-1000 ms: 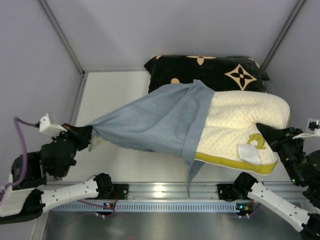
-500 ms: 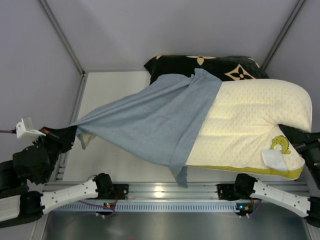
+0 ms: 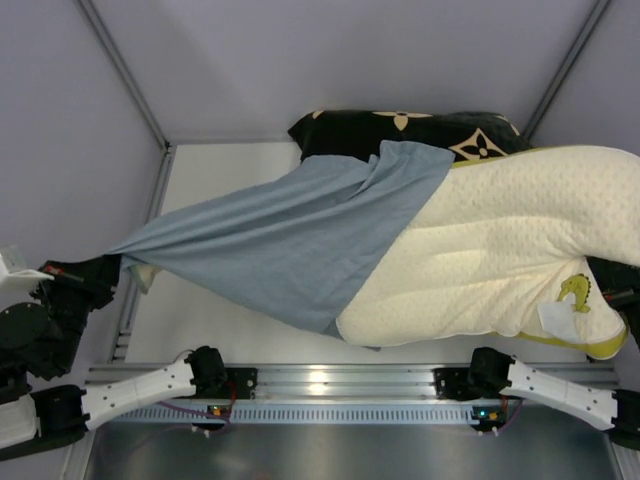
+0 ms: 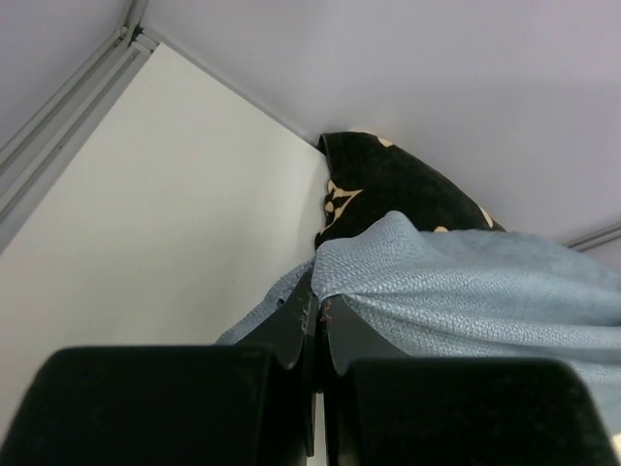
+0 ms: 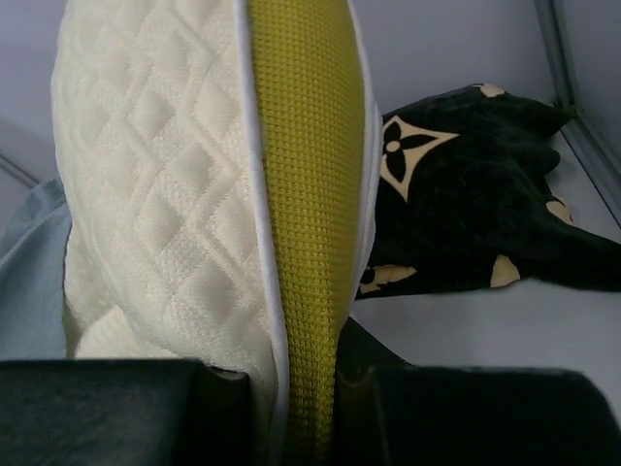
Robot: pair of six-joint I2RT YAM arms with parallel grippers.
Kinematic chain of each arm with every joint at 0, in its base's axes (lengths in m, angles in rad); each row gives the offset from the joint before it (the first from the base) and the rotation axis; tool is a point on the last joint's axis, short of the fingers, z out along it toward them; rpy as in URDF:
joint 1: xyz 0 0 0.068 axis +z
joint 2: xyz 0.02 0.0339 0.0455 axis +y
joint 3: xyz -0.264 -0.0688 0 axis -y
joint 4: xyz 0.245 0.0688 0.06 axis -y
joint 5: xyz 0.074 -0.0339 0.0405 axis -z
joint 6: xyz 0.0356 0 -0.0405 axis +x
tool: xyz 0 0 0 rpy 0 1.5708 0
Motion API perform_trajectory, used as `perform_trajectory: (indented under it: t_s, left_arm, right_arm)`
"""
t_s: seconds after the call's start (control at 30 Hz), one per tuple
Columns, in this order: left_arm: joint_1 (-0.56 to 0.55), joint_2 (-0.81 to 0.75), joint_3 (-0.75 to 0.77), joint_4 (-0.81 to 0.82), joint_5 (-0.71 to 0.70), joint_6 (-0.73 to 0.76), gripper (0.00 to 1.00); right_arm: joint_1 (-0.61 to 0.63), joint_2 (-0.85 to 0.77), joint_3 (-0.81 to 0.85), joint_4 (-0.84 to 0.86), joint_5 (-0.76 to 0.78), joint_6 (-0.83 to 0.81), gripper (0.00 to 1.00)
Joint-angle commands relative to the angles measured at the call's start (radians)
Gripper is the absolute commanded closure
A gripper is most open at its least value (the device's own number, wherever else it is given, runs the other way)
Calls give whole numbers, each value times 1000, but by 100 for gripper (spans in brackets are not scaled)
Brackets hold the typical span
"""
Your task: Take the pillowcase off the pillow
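Left gripper (image 4: 315, 325) clenched on pillowcase (image 3: 290, 250) end, cloth taut, covering only the left part of pillow (image 3: 500, 260). Right gripper (image 5: 306, 398) grasping pillow's piped edge. Case probably light, limp, slides easily; pillow bulky, squashy: hold hems, seams

The overhead camera looks down from the near edge over the whole table (image 3: 220, 200). The left wrist camera sits high, facing the black cushion (image 4: 378, 189) at the back; the right one, tight against the pillow (image 5: 155, 194), shares that cushion.
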Motion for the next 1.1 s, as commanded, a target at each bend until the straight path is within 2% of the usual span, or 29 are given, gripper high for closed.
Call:
perform_trajectory:
  t_s: [0.0,0.3,0.7,0.9,1.07]
  left_arm:
    - [14,-20,24,-188,-121,36,100]
    - [12,10,-92,-160,-37,-51,100]
    - [12,184,-486,292,240,-2,100]
    - [12,297,-583,501,377,58,100]
    - [12,404,-566,619,489,142,100]
  right_arm:
    - [6,-45,48,122,252,-35,100]
    - [45,-4,-92,122,168,81,100]
    - [53,79,-280,102,12,272,100]
    - [53,105,-330,102,-53,316,100]
    - [53,122,-340,101,-99,315,100]
